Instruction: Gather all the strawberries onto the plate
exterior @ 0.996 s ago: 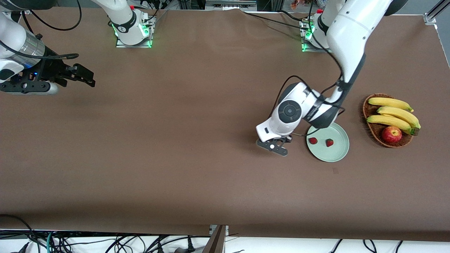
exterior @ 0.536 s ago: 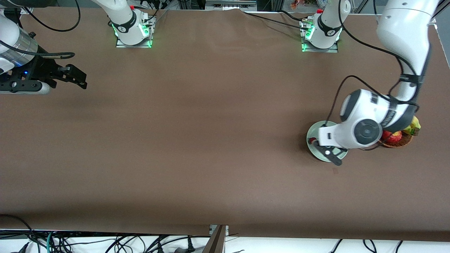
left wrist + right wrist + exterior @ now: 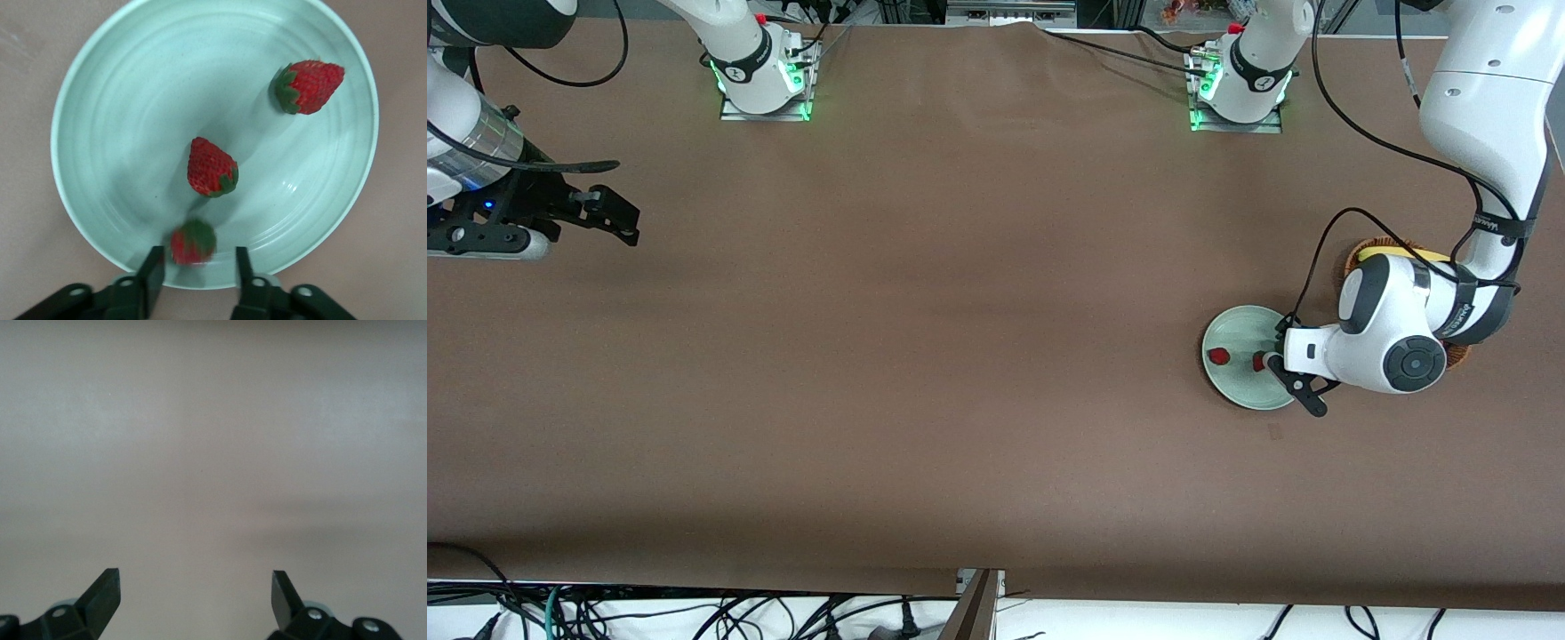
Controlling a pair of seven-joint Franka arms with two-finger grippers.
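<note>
The left gripper (image 3: 193,277) hangs over the plate (image 3: 87,133), its 2 black fingers (image 3: 152,270) parted with a gap on each side of a small blurred strawberry (image 3: 192,241) that sits between their tips, not clamped. The left wrist view shows all 3 strawberries on the pale green plate: this one near the rim, a second (image 3: 211,167) at the middle and a third (image 3: 308,87) near the rim elsewhere. The front view shows only 2 red berries there, one in the open (image 3: 1217,356) and one (image 3: 1258,362) at the gripper's edge, since the white wrist covers part of the plate (image 3: 1232,324). That view also shows a wicker basket (image 3: 1369,249) half hidden under the left arm.

The right gripper (image 3: 195,587) waits over bare brown table (image 3: 925,356) at the right arm's end, fingers spread wide and holding nothing.
</note>
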